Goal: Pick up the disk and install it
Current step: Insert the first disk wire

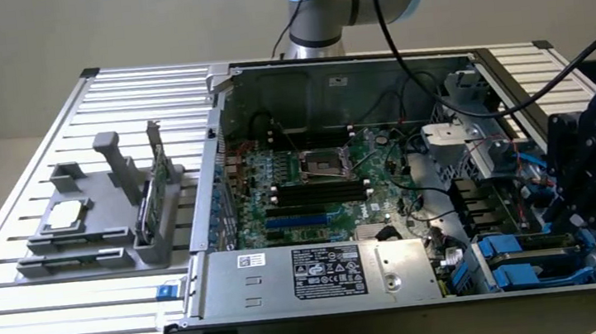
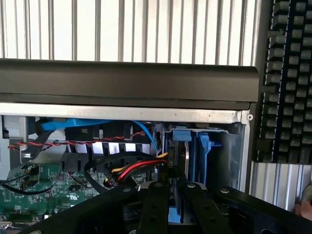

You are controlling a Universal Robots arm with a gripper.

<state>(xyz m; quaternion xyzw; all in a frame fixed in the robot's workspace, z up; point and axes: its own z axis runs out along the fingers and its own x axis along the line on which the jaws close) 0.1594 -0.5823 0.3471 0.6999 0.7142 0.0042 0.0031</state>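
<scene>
The black gripper (image 1: 593,177) hangs low over the drive bays at the exterior view's right end of the open dark-grey computer case (image 1: 400,289), which lies on its side on the slatted aluminium bench (image 1: 71,324), near the bench's front right corner in that view. In the wrist view the gripper's two black fingers (image 2: 153,209) reach down into the bay and appear clenched on the disk (image 2: 176,161), a flat silver-grey metal hard drive edged by a bright blue plastic carrier frame, held on edge so that it can slide between the blue bay rails (image 2: 202,151). The disk seems partly seated in the bay rather than fully home, though how deep it sits is hard to judge. A bundle of red, yellow and black power wires (image 2: 134,170) runs just beside the disk, close enough to snag. On the bench's left side in the exterior view sits a grey plastic parts holder (image 1: 94,230) with a small square silver processor chip (image 1: 64,215) and an upright green circuit card (image 1: 156,186), both untouched.
</scene>
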